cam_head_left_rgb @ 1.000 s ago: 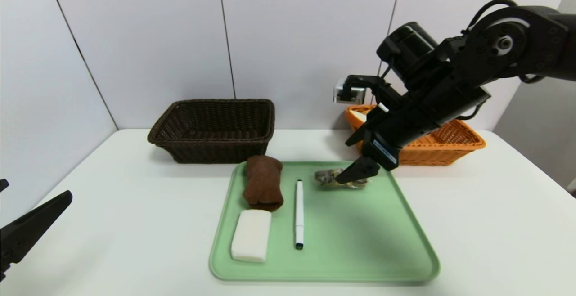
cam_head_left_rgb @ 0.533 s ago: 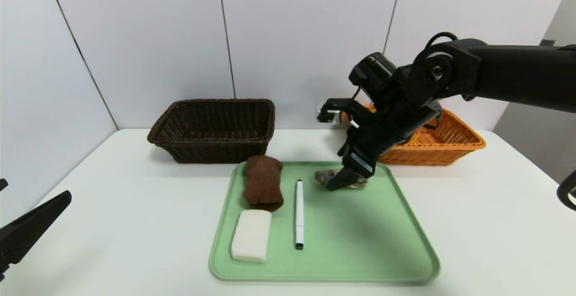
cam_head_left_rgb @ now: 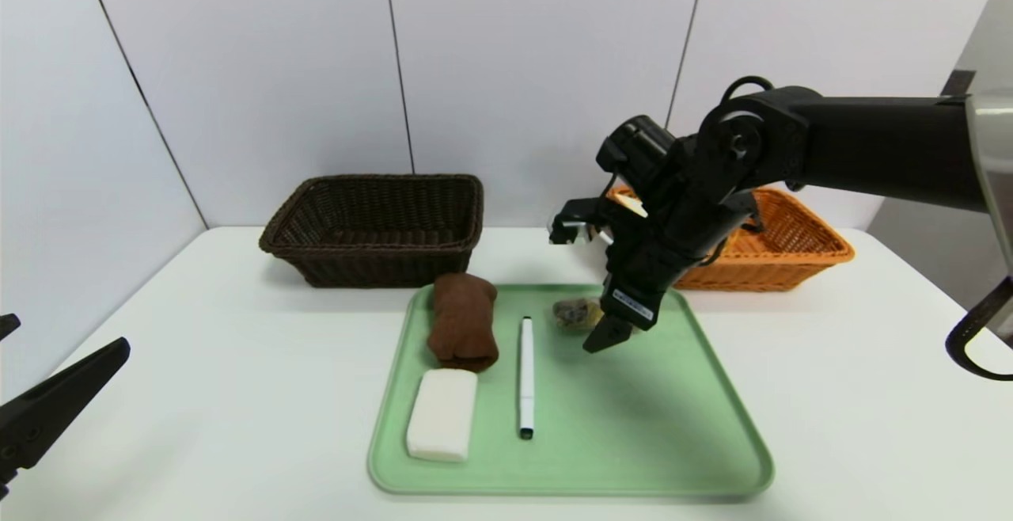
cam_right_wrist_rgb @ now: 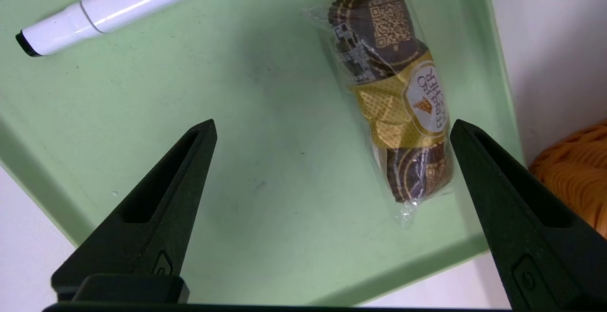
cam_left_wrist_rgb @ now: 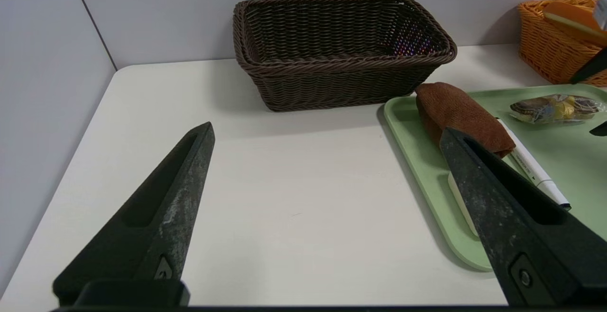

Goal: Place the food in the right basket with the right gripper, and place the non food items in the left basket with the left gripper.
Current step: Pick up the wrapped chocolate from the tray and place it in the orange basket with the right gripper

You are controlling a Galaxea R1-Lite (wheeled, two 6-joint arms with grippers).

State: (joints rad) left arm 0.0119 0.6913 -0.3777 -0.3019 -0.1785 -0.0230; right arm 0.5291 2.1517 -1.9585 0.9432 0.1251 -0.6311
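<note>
Right gripper (cam_right_wrist_rgb: 332, 132) tilted steeply down, spread wide over wrapped snack (cam_right_wrist_rgb: 393, 94) on green tray (cam_right_wrist_rgb: 142, 127).

Food and non-food items, with the two baskets at the back

Clear-wrapped snack (cam_right_wrist_rgb: 396, 108), rolled brown cloth (cam_head_left_rgb: 463, 320), white block (cam_head_left_rgb: 442, 424) and white marker pen (cam_head_left_rgb: 526, 375) lie flat, the cloth just behind the block, the pen between cloth and snack. Dark brown basket (cam_head_left_rgb: 376, 228) stands empty; orange basket (cam_head_left_rgb: 779, 256) holds a bread slice (cam_left_wrist_rgb: 571, 18).

Right hand (cam_right_wrist_rgb: 332, 127) tilted down, spread; left hand (cam_left_wrist_rgb: 327, 132) level, spread.
</note>
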